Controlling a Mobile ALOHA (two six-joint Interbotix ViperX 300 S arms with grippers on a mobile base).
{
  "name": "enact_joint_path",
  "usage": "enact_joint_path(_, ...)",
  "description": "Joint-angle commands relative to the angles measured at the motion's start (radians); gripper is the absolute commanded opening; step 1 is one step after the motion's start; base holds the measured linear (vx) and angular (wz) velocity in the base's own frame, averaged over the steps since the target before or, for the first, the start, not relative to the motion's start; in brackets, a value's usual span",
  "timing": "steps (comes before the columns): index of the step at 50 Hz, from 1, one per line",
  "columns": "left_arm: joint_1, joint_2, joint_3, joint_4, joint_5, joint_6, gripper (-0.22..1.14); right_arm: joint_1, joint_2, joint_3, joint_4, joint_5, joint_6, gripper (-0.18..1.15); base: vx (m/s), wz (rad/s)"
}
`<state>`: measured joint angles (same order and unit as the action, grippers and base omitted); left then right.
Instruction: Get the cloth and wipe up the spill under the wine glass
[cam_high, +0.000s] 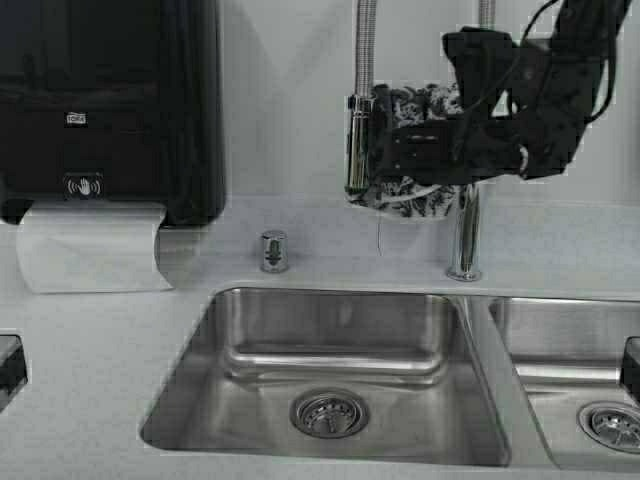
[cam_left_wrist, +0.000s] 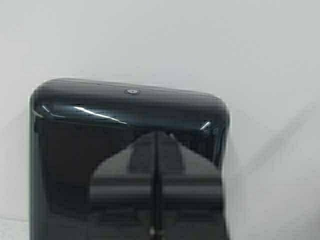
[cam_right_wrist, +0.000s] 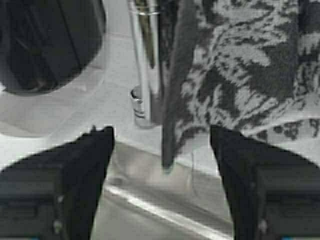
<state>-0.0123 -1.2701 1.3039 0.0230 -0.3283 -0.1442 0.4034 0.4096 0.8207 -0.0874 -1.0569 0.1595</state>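
The cloth (cam_high: 424, 103), dark with a white leaf print, hangs draped over the chrome faucet (cam_high: 464, 235) above the sink. My right gripper (cam_high: 395, 152) is raised in front of it and open. In the right wrist view the cloth (cam_right_wrist: 235, 75) hangs just beyond and between the two spread fingers of my right gripper (cam_right_wrist: 162, 150), and a narrow hanging corner dips toward the gap. Nothing is held. My left gripper (cam_left_wrist: 156, 140) is shut and empty, pointing at the black paper towel dispenser (cam_left_wrist: 130, 107). The wine glass and the spill are out of view.
A double steel sink (cam_high: 330, 330) fills the counter front. The black dispenser (cam_high: 110, 100) on the left wall has a white paper towel (cam_high: 90, 250) hanging out. A small chrome cap (cam_high: 273, 251) sits behind the basin, and the faucet's spray head (cam_high: 358, 140) hangs left of the cloth.
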Motion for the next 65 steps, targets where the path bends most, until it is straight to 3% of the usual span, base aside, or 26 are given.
enact_joint_path(1,0.002,0.011,-0.009,-0.002,-0.005,0.002,0.02,0.003,0.025,-0.061,0.006,-0.009,-0.003,0.94,0.05,0.0)
enact_joint_path(14,0.002,0.014,-0.008,-0.002,-0.005,0.002,0.02,0.002,0.092,-0.155,0.021,-0.009,-0.006,0.92,0.02,0.0)
enact_joint_path(18,0.002,0.014,-0.008,-0.003,-0.003,0.002,0.02,0.002,0.097,-0.166,0.037,-0.009,-0.009,0.86,0.0,0.0)
enact_joint_path(22,0.002,0.014,-0.006,-0.002,-0.005,0.002,0.02,0.002,0.097,-0.169,0.044,-0.011,-0.009,0.69,0.0,0.0)
enact_joint_path(30,0.002,0.014,-0.006,-0.002,-0.005,0.002,0.02,0.002,0.095,-0.161,0.046,-0.011,-0.011,0.18,-0.01,0.0)
enact_joint_path(34,0.002,0.014,-0.005,-0.002,-0.003,0.002,0.02,0.002,0.086,-0.155,0.046,-0.011,-0.011,0.01,-0.01,0.0)
enact_joint_path(45,0.003,0.017,0.0,-0.002,-0.005,0.005,0.02,0.002,-0.026,-0.098,0.046,-0.009,-0.031,0.07,-0.01,0.0)
enact_joint_path(65,0.002,0.018,0.008,-0.002,0.035,0.002,0.02,0.002,-0.42,-0.054,0.043,0.1,-0.1,0.07,-0.01,0.02)
